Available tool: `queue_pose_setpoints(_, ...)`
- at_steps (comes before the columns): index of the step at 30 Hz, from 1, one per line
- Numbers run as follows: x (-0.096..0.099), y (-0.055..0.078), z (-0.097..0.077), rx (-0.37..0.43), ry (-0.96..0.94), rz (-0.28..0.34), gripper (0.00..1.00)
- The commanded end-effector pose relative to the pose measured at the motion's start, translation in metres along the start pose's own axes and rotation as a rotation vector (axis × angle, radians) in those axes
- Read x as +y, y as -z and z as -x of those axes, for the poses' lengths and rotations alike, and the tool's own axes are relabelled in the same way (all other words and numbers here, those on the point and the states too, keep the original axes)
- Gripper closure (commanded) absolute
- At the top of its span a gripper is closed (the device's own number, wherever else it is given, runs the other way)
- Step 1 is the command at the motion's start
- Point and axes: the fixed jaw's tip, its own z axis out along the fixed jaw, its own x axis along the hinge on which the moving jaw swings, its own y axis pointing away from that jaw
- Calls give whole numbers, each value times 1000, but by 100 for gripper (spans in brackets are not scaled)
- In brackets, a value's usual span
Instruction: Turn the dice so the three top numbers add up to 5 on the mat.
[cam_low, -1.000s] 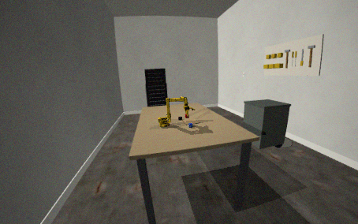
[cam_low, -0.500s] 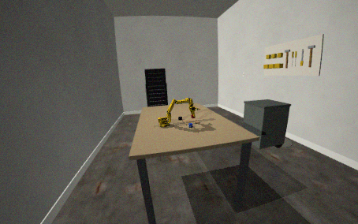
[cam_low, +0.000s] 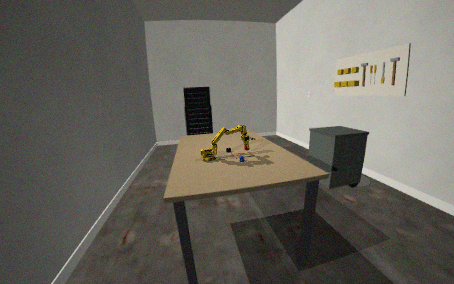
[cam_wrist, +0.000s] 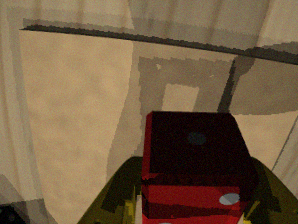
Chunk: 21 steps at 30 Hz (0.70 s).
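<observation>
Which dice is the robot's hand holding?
The red die, squeezed in the hand. The black die and blue die sit on the table, untouched.

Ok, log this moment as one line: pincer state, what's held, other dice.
pincer: shut on red die | red die: lifted off table | blue die: on table | black die: on table | release: not yet
</observation>
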Motion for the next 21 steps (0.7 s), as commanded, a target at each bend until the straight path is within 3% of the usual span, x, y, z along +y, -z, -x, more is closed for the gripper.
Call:
queue_pose_setpoints(1,2,12,7,-53,16,-4,100)
queue_pose_setpoints(14,2,12,7,-53,16,-4,100)
queue_pose_setpoints(15,6,18,13,-91,33,-6,100)
queue_pose_setpoints(21,6,18,13,-91,33,-6,100)
